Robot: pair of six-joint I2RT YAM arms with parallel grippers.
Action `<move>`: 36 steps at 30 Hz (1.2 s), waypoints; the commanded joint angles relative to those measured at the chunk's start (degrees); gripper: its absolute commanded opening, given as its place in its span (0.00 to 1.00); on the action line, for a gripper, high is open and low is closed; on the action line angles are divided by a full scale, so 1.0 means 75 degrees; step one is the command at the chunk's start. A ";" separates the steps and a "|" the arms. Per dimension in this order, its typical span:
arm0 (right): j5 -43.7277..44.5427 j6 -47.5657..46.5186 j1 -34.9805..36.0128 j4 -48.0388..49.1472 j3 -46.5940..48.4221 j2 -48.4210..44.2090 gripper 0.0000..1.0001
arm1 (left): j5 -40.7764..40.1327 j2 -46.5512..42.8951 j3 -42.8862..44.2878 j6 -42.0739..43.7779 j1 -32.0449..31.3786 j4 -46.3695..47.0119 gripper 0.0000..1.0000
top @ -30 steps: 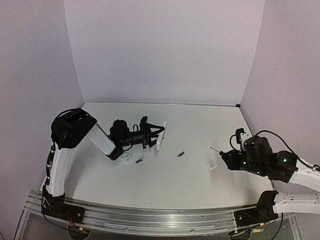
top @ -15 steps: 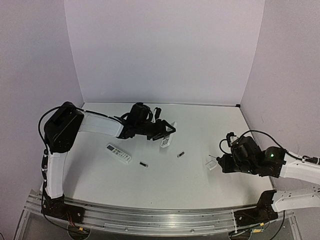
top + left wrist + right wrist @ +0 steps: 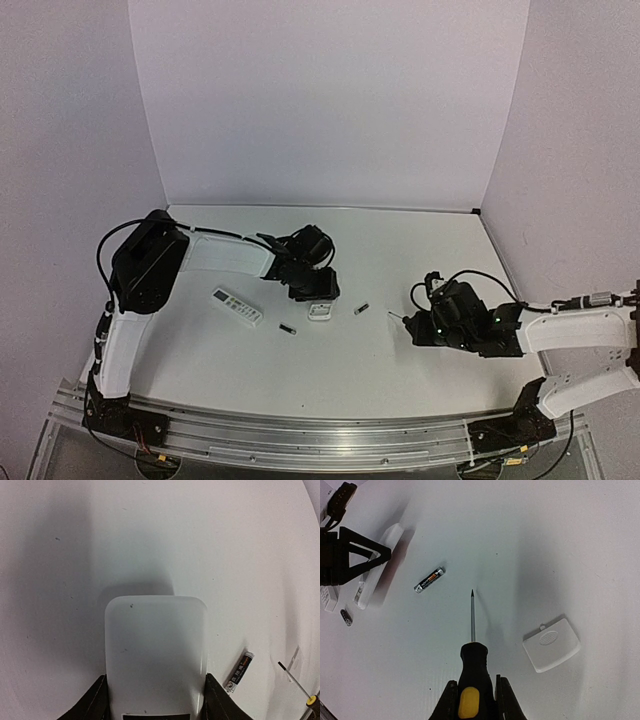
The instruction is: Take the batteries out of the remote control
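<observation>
My left gripper [image 3: 312, 290] is shut on the remote control [image 3: 320, 312], holding it low over the table centre. In the left wrist view its plain white front [image 3: 156, 645] fills the space between my fingers [image 3: 98, 700], with the dark display at the bottom edge. One battery [image 3: 362, 310] lies just right of the remote and shows in both wrist views [image 3: 239, 672] [image 3: 429, 580]. The other battery [image 3: 288, 329] lies to the remote's lower left [image 3: 346, 617]. My right gripper [image 3: 420, 326] is shut on a black-and-yellow screwdriver [image 3: 473, 675], tip pointing left toward the batteries.
A slimmer white remote with grey buttons [image 3: 237, 306] lies left of the centre. The small white square cover [image 3: 551, 645] lies on the table right of the screwdriver; my right arm hides it in the top view. Lilac walls close the back and sides.
My left gripper has turned and moved down, carrying the remote to the table centre. My right arm has moved left with the screwdriver, over the cover piece.
</observation>
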 commanded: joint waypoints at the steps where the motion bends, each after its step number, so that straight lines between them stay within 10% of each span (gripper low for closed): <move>1: -0.0091 0.0351 -0.0013 0.1442 -0.0070 0.0490 0.04 | -0.0764 0.0307 0.0349 -0.0073 -0.0054 -0.0626 0.08; 6: 0.0008 0.0568 -0.0008 0.1598 -0.0199 0.0802 0.05 | -0.0900 0.0305 0.0331 -0.0113 -0.0108 -0.0714 0.17; 19: -0.0088 0.0873 -0.0011 0.1618 -0.0508 0.0695 0.09 | -0.0812 -0.0521 0.0346 0.0282 -0.0160 -0.0648 0.98; 36: -0.0741 0.0782 -0.0009 0.1447 -0.0571 0.0572 0.48 | -0.2654 -0.4606 -0.2774 -0.0078 0.0235 -0.0214 1.00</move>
